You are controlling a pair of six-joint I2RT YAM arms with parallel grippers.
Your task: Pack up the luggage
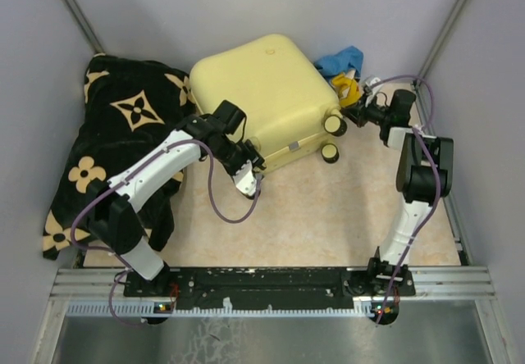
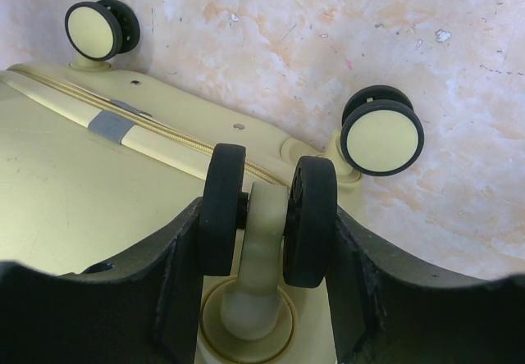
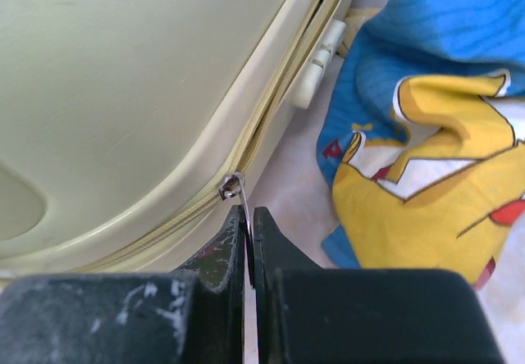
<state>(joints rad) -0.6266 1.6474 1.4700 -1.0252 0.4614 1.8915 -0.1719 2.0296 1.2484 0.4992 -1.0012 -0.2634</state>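
The pale-yellow luggage point(image 1: 262, 93) lies shut and flat at the back middle of the table, its small black wheels point(image 1: 330, 152) along the near edge. My left gripper point(image 1: 246, 171) is at its near edge. In the left wrist view the gripper point(image 2: 267, 216) is shut on a twin black wheel point(image 2: 223, 208) of the luggage point(image 2: 82, 216). My right gripper point(image 1: 354, 111) is at the luggage's right side. In the right wrist view the gripper point(image 3: 250, 220) is shut on the metal zipper pull point(image 3: 238, 192) at the shell's seam point(image 3: 123, 93).
A black blanket with tan flowers point(image 1: 123, 134) lies heaped at the left, under the left arm. A blue and yellow cloth point(image 1: 344, 65) lies at the back right beside the luggage, and shows in the right wrist view point(image 3: 426, 159). Grey walls enclose the table.
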